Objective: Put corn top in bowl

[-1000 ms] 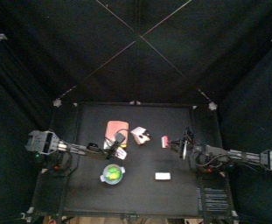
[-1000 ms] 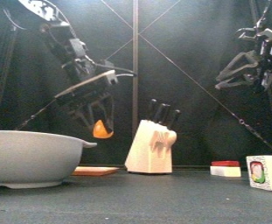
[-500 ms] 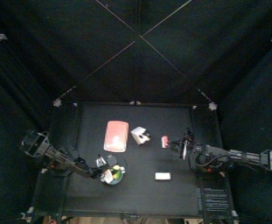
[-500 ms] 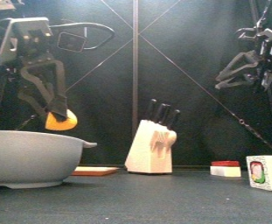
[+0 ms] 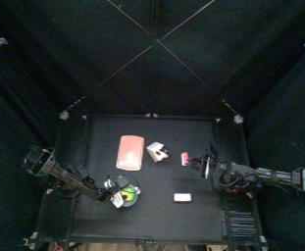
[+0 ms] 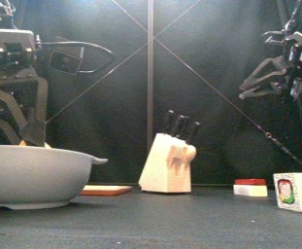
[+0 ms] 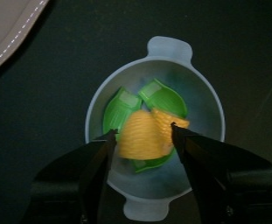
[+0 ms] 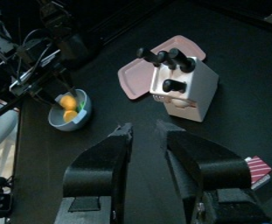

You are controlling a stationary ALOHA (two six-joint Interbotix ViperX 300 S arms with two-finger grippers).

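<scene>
The bowl stands at the front left of the table; it looks pale grey from the side and blue-grey inside from above. In the left wrist view the bowl holds green husk pieces and the yellow corn top. My left gripper is down inside the bowl, open over the corn top; in the front view its tips are hidden behind the rim. My right gripper is open and empty, held high at the right.
A wooden knife block stands mid-table next to a pink-red slab. A small red and white block and a white block with a green mark are at the right. A small white block lies at the front.
My left gripper carried the corn top from mid-table toward the front, over the bowl, and lowered it inside. The right arm has not moved.
</scene>
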